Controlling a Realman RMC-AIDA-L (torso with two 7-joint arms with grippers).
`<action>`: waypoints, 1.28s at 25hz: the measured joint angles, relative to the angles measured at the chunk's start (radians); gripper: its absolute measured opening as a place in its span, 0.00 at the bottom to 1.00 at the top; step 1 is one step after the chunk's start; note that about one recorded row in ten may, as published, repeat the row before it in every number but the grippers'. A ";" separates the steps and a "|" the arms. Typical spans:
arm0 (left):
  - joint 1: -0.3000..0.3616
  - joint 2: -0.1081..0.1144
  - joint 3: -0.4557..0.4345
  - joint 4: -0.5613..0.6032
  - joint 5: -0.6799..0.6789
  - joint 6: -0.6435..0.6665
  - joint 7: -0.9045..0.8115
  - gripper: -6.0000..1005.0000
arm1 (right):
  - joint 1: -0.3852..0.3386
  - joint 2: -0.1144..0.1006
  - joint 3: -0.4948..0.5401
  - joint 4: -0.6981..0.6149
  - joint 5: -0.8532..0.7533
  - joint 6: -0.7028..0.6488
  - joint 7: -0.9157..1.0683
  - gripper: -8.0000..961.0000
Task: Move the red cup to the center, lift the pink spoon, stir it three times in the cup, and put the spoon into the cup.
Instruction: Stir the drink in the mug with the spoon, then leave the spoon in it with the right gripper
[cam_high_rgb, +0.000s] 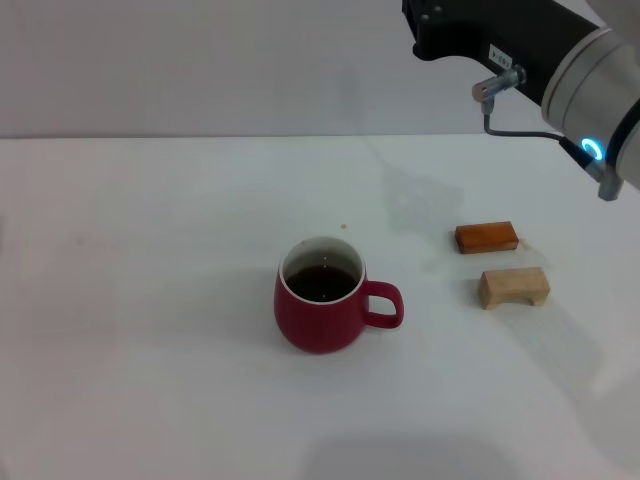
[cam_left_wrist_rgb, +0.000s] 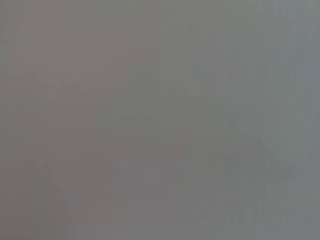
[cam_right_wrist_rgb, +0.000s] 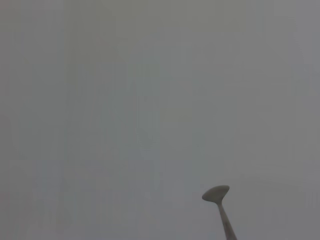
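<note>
Right gripper fingers are nearly closed; only the right arm (cam_high_rgb: 560, 50) shows, upper right of the head view. Spoon bowl (cam_right_wrist_rgb: 216, 193) and neck appear lower right in the right wrist view. Red cup (cam_high_rgb: 322, 297) stands centre frame, handle toward the orange-brown block (cam_high_rgb: 487, 237) and tan block (cam_high_rgb: 514, 287), well apart. White table (cam_high_rgb: 150, 330) lies open around it.
</note>
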 joint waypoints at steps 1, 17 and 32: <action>0.000 0.000 -0.002 0.000 0.000 0.000 0.000 0.84 | 0.005 0.001 0.004 0.020 0.000 0.037 -0.002 0.17; -0.001 0.002 -0.027 -0.001 0.000 -0.001 -0.001 0.84 | 0.194 0.002 0.094 0.156 0.022 0.541 -0.016 0.17; -0.002 0.002 -0.041 0.009 -0.001 -0.001 -0.005 0.84 | 0.398 0.001 0.289 0.156 0.241 0.990 -0.117 0.17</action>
